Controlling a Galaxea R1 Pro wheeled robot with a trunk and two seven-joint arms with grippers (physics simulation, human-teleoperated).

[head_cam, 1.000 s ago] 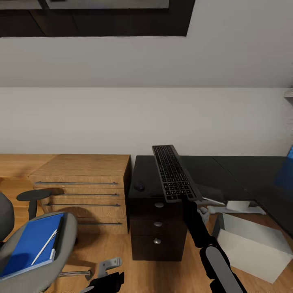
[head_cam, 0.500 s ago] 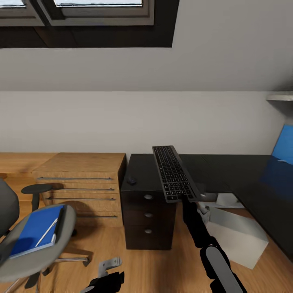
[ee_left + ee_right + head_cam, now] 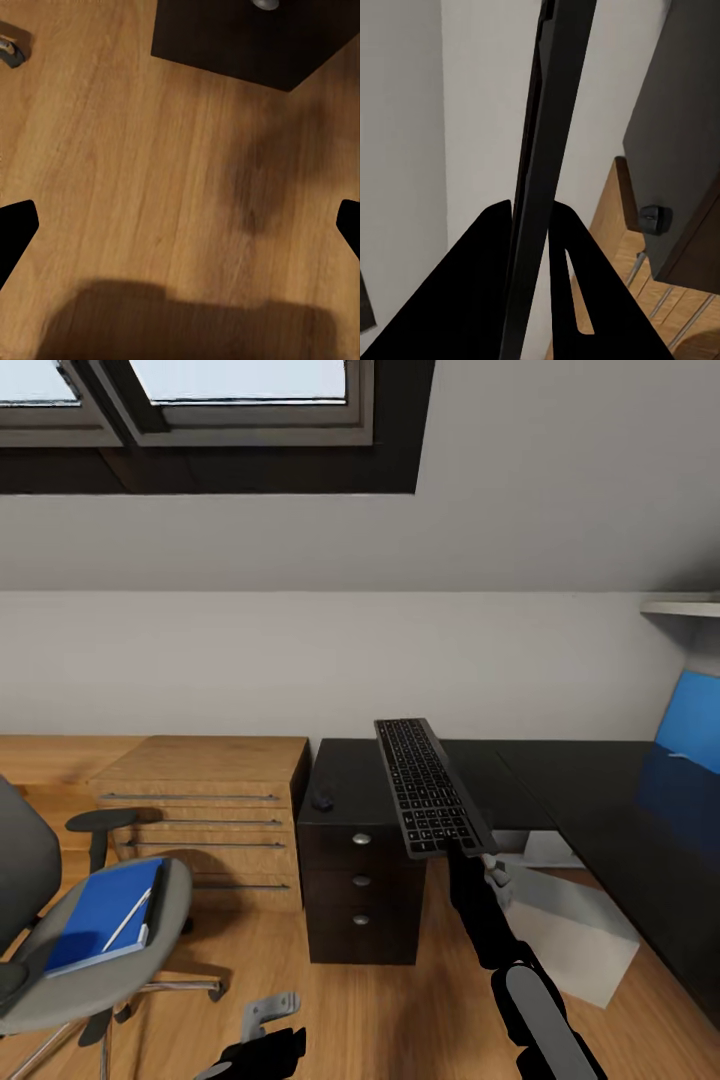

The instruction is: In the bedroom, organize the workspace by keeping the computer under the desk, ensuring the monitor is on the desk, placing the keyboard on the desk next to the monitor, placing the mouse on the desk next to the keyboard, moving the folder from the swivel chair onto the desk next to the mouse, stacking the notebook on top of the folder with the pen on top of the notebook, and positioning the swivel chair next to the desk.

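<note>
Gripper on my right arm [image 3: 468, 847] pinches the stiff, light keyboard [image 3: 426, 784] by its near end, so I expect tipping.

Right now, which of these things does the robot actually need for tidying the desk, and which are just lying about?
Needed: keyboard in the right gripper; mouse on the desk; folder and pen on the swivel chair; computer; monitor.

Just about: oak cabinet, skylight.

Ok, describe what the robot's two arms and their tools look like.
The right arm is glossy black with a grey oval panel on its forearm. Its tool has flat black wedge-shaped fingers. The left tool is black with a pale grey bracket on top.
</note>
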